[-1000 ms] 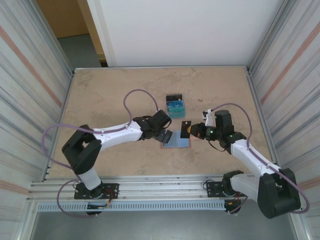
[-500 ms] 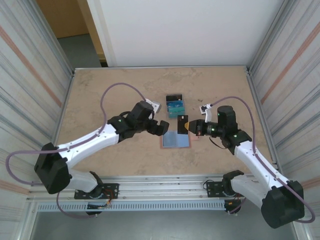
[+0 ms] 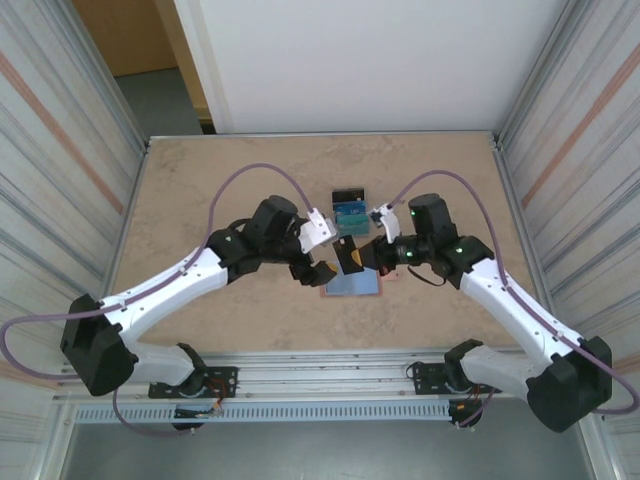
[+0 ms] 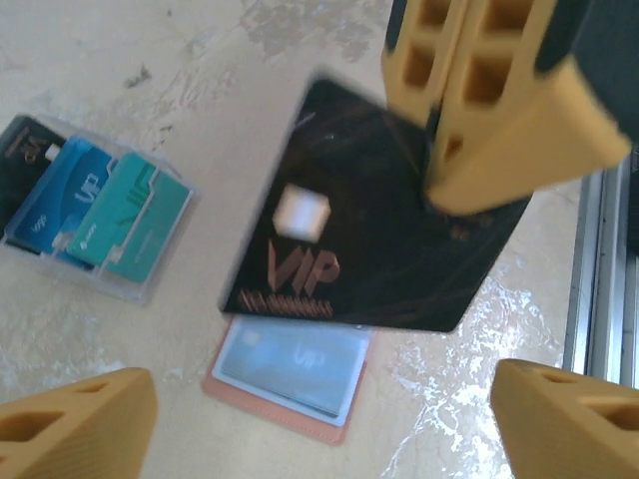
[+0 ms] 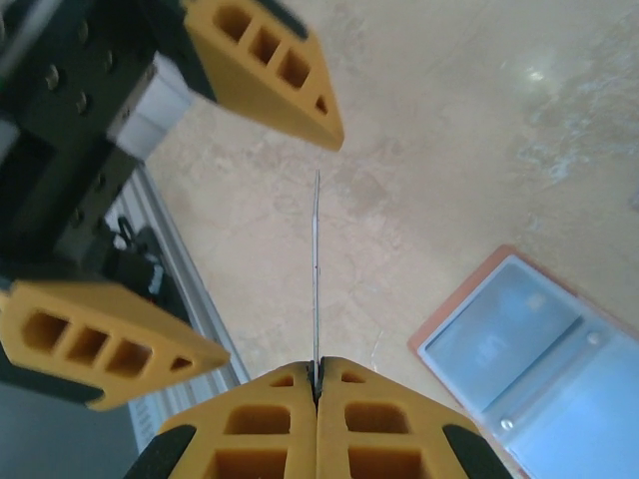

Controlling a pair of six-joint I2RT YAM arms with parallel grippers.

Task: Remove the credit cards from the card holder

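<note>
- Step in hand, as I judge it: a hand-over in the air of one drawn card, between the two arms.
- The right fingers [image 5: 270,419] are clamped together on one edge of the black card [image 4: 349,230], holding it on edge above the tabletop [image 3: 200,190].
- The left fingers [image 4: 80,424] stand wide apart, both short of that card, touching nothing.
- The card holder [image 4: 290,369] lies open and flat near the middle of the tabletop, below the held card; a pale card seems to sit in its pocket.
- Three cards [image 4: 95,215], black, blue and teal, sit overlapping in a clear tray just beyond the holder, toward the far edge.
- Next move probably calls for the left fingers to close squarely on the card's flat faces before the right ones let go; the card is thin and could slip or twist.
</note>
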